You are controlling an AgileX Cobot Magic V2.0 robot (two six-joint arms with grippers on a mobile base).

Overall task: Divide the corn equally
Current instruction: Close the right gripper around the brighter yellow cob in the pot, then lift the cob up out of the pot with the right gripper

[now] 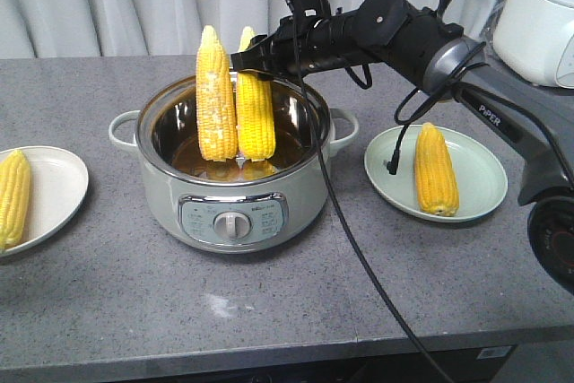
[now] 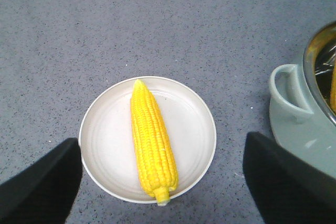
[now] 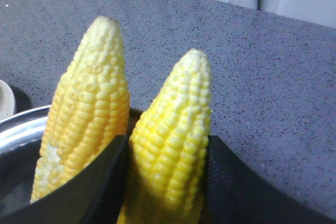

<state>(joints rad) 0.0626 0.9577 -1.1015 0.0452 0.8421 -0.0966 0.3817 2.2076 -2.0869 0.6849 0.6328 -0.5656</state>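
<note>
Two corn cobs stand upright, tips up, inside the pale green electric pot (image 1: 296, 190). My right gripper (image 1: 248, 60) reaches in from the right and is shut on the right-hand cob (image 1: 255, 118). In the right wrist view both black fingers (image 3: 102, 179) press the sides of this cob (image 3: 173, 145). The other cob (image 3: 89, 114) stands just to its left. A third cob (image 1: 435, 170) lies on the green plate (image 1: 480, 181) at the right. A fourth cob (image 2: 152, 142) lies on the white plate (image 2: 105, 135) at the left. My left gripper (image 2: 163, 174) hovers open above that plate.
The pot's side handle (image 2: 286, 98) is close to the white plate's right. A white appliance (image 1: 538, 20) stands at the back right corner. A black cable (image 1: 359, 257) hangs from the right arm across the pot's front right. Curtains close off the back.
</note>
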